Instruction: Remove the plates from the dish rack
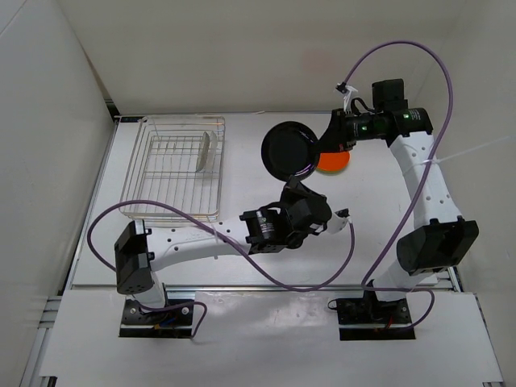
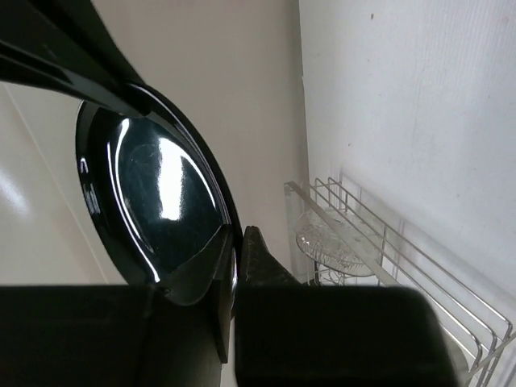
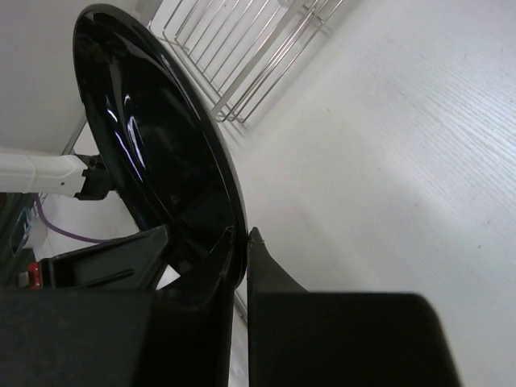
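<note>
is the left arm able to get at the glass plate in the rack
Probably not yet: the left gripper is shut on the black plate. Once freed, nothing seems to block the clear glass plate in the dish rack.

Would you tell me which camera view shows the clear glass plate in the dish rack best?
The left wrist view: the clear glass plate shows its face, standing in the dish rack. The top external view gives only a pale edge-on sliver; the right wrist view shows rack wires only.
</note>
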You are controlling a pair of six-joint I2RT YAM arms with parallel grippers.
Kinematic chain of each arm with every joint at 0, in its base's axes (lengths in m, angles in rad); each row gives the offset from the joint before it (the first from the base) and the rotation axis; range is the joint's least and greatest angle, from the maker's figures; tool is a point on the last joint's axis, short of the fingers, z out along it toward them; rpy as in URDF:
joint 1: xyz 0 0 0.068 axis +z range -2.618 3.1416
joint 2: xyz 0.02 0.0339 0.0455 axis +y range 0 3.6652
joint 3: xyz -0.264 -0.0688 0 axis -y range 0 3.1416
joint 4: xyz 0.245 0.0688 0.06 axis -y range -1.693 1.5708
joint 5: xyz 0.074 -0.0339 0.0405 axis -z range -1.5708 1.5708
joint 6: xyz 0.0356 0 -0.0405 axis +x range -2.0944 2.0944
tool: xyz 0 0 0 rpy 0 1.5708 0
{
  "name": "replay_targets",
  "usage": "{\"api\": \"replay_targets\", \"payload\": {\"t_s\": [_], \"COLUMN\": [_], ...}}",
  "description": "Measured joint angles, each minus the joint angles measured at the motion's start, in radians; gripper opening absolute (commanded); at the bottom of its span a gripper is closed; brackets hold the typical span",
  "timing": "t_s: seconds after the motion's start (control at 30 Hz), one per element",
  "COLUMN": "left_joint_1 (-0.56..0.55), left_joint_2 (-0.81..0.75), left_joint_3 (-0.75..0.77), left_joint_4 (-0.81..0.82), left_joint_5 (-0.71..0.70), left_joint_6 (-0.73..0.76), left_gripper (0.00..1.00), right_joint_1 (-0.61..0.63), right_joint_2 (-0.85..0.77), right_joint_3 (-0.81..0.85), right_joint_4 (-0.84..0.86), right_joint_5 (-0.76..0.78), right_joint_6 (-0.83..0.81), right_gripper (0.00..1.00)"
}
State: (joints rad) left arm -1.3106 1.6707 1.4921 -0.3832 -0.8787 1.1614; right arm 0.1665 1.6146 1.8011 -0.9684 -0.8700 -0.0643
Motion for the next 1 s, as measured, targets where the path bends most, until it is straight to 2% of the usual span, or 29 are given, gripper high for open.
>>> {"api": "replay_targets", "payload": {"t_s": [0.17,0.23,0.27,0.43,0.47,0.5,0.63,0.73,0.87,1.0], "left_joint_1": [0.005,0.012,0.016,0.046,0.053,0.058,0.097,0.168,0.329,0.565], "left_joint_2": [0.007,0.009,0.009,0.01,0.01,0.01,0.001,0.001,0.001,0.003], "left_joint_3": [0.0,0.001,0.002,0.041,0.048,0.05,-0.003,-0.011,0.048,0.194], "left_joint_4": [0.014,0.014,0.01,-0.068,-0.089,-0.106,-0.154,-0.23,-0.284,-0.332], "left_joint_5": [0.0,0.007,0.014,0.037,0.042,0.047,0.055,0.086,0.141,0.218], "left_joint_6": [-0.018,-0.029,-0.035,-0.111,-0.126,-0.135,-0.169,-0.209,-0.282,-0.386], "left_gripper": [0.11,0.27,0.45,0.79,0.93,1.0,1.0,1.0,1.0,1.0], "right_joint_1": [-0.001,0.0,0.002,0.01,0.002,-0.007,-0.062,-0.114,-0.184,-0.227], "right_joint_2": [-0.021,-0.021,-0.021,-0.019,-0.013,-0.005,0.072,0.172,0.322,0.427], "right_joint_3": [-0.013,-0.017,-0.018,-0.031,-0.03,-0.029,-0.006,0.027,0.073,0.122], "right_joint_4": [0.014,0.026,0.032,0.062,0.07,0.079,0.127,0.157,0.179,0.181], "right_joint_5": [0.025,0.037,0.045,0.159,0.182,0.2,0.321,0.391,0.449,0.504], "right_joint_6": [0.031,0.044,0.058,0.085,0.093,0.105,0.147,0.17,0.192,0.196], "right_gripper": [0.0,0.0,0.0,0.0,0.0,0.0,0.0,0.0,0.0,0.0]}}
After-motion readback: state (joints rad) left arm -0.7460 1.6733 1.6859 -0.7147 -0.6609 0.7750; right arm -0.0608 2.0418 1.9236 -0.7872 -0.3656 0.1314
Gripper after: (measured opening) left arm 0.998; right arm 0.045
